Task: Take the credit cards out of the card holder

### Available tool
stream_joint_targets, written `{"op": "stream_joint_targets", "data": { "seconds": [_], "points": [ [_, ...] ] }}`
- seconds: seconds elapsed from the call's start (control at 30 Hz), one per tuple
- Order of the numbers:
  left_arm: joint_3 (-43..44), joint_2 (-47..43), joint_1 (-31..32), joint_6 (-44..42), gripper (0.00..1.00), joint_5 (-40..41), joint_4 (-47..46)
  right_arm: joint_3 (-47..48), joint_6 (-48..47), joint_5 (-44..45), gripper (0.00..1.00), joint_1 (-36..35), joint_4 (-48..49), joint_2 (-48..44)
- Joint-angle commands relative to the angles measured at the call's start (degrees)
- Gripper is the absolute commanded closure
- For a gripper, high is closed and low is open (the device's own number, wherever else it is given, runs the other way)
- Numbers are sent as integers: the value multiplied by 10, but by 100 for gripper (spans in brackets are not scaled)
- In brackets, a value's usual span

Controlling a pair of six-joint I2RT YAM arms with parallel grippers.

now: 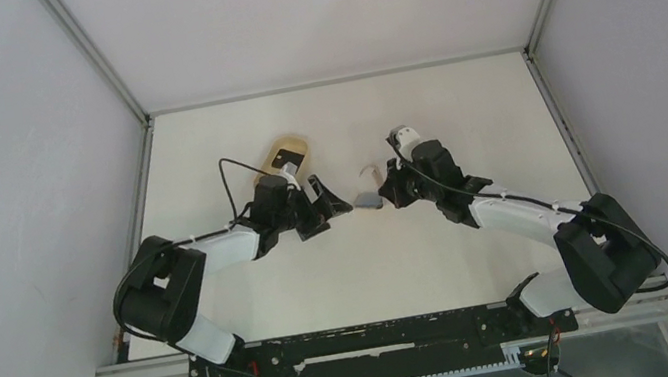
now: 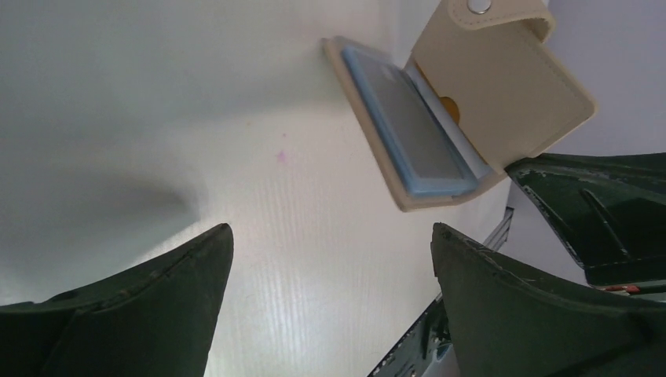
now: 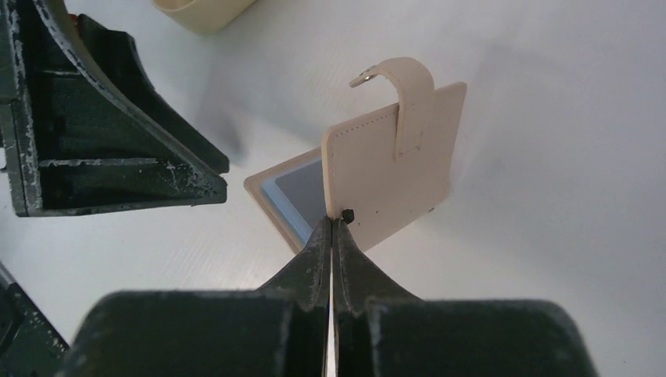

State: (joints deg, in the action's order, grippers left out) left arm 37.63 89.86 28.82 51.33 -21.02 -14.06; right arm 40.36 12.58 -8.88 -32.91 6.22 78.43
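- Card holder (image 3: 393,157) is held open above the table (image 3: 550,94), one flap raised, with light blue credit cards (image 2: 408,133) in its lower half.
- Right gripper (image 3: 333,224) is pressed together, pinching the raised flap's edge.
- Left gripper (image 2: 330,243) is spread wide nearby, touching nothing.

Oval tan tray (image 1: 290,143) w/ raised rim, left of centre on white table (image 1: 374,273).

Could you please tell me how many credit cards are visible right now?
1: a light blue card lies in the open card holder; others may hide beneath it.
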Motion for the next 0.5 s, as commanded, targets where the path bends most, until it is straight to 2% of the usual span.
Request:
{"op": "stream_joint_targets", "data": {
  "seconds": [0.0, 0.3, 0.47],
  "points": [
    [32, 9, 6, 54, 0, -27, -77, -7, 10, -67, 100, 12, 76, -13],
    [43, 42, 28, 113, 2, -44, -125, -60, 31, -62, 100, 11, 127, -16],
    [-2, 63, 43, 216, 14, -16, -214, -64, 30, -57, 100, 11, 135, -19]
  ]
}}
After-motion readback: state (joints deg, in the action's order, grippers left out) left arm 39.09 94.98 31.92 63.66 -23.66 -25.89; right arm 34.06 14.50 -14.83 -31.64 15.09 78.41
